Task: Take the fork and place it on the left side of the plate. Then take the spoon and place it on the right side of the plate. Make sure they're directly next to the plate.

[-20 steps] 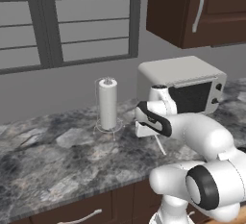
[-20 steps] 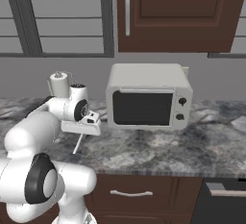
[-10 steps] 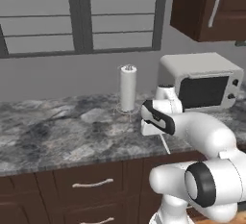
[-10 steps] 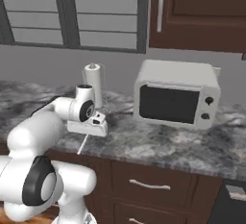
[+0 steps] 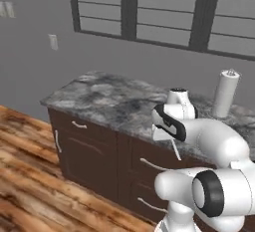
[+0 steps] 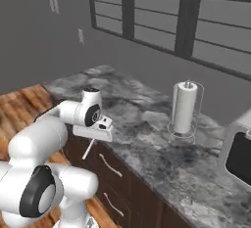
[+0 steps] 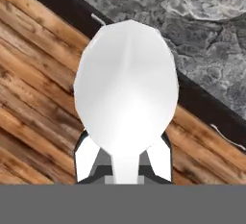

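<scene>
The gripper (image 7: 125,170) is pinched on the handle of the spoon (image 7: 126,88), whose white bowl points away from the hand, above the near edge of the grey marble counter (image 5: 114,101) and the wooden floor (image 5: 30,166). A paper towel roll (image 6: 185,107) stands upright on the counter, farther right.

Counter along the window wall, arm in front of it

The paper towel roll (image 6: 185,106) stands on the counter (image 6: 147,124) below the window (image 6: 196,21), with the microwave (image 6: 240,148) to its right. The pincer (image 6: 93,136) hangs over the counter's front edge, holding the spoon (image 6: 88,149) above the cabinet drawers (image 6: 110,166) and the floor (image 5: 30,176).
</scene>
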### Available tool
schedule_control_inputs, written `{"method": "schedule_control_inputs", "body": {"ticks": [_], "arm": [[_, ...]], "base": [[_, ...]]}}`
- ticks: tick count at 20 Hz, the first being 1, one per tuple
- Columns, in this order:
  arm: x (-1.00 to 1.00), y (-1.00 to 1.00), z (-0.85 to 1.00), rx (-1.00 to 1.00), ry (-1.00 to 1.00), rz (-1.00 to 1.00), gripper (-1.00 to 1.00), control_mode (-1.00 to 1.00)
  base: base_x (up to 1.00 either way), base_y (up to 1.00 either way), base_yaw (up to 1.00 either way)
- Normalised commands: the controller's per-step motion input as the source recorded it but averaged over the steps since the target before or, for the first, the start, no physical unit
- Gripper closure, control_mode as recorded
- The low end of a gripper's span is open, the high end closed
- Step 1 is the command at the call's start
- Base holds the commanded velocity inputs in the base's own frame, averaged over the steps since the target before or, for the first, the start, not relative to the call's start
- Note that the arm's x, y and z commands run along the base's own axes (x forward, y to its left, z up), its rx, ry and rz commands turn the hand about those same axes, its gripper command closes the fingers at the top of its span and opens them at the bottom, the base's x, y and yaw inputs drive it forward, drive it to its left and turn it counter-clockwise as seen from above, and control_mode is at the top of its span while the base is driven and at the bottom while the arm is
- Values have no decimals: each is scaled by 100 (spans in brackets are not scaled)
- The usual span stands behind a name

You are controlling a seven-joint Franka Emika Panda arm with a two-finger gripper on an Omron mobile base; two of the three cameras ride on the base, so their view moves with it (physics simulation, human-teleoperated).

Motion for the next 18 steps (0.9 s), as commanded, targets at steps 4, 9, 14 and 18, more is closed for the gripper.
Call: {"method": "schedule_control_inputs", "body": {"ticks": [4, 9, 14, 18], "arm": [[0, 0, 0, 0, 0, 0, 100, 100], [0, 0, 0, 0, 0, 0, 100, 100], [0, 0, 0, 0, 0, 0, 100, 100], [0, 0, 0, 0, 0, 0, 100, 100]], "base": [[-4, 1, 100], [8, 0, 97], [78, 9, 31], [94, 21, 3]]}}
